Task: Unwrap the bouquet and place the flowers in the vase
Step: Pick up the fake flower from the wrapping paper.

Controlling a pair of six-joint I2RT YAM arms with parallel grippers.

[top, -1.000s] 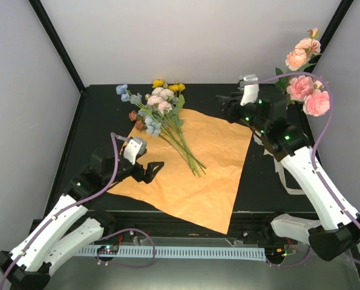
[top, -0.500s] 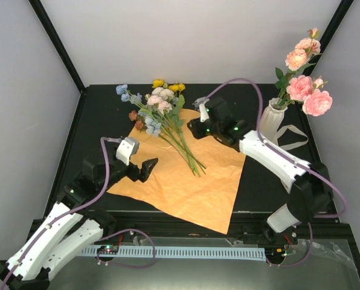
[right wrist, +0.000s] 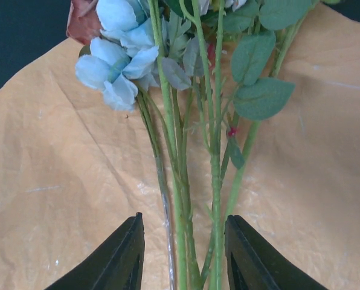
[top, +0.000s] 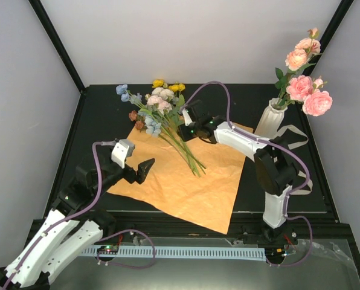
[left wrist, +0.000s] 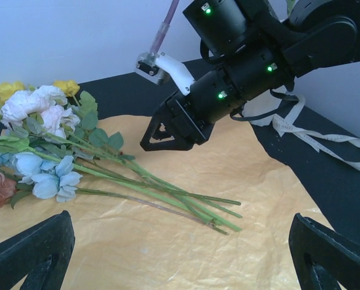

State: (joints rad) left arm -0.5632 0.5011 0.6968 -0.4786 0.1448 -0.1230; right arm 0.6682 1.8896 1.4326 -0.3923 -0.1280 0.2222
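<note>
Down at the bottom edge of the wrist view, the right gripper [right wrist: 181, 220] has its two black fingers [right wrist: 128, 254] set partly apart, one on each side of a cluster of thin green stems. A sliver of orange shows between the finger at lower left and the nearest stem, so the jaws are not pressed onto them. The stems belong to the flowers [right wrist: 213, 151], which run up the frame to pale blue blooms and green leaves at the top.

From above, the right gripper [top: 181, 131] sits just left of centre, nose down over the stems. The flowers [top: 159, 115] lie flat, heads toward the upper left, with blue, pink, cream and yellow blooms spilling past the far corner of the orange paper [top: 192, 181]. That sheet lies unfolded across the middle of the black table [top: 101, 115].

Lower left, the left gripper [top: 145, 171] is spread as wide as it goes and holds nothing, above the sheet's near-left edge; its wrist view shows its fingers [left wrist: 32, 254] in the bottom corners.

At the upper right stands the white ribbed vase [top: 269, 119], upright on the table off the paper, with pink blooms [top: 301, 87] in it. A cream ribbon [top: 295, 136] lies loose beside its base.
</note>
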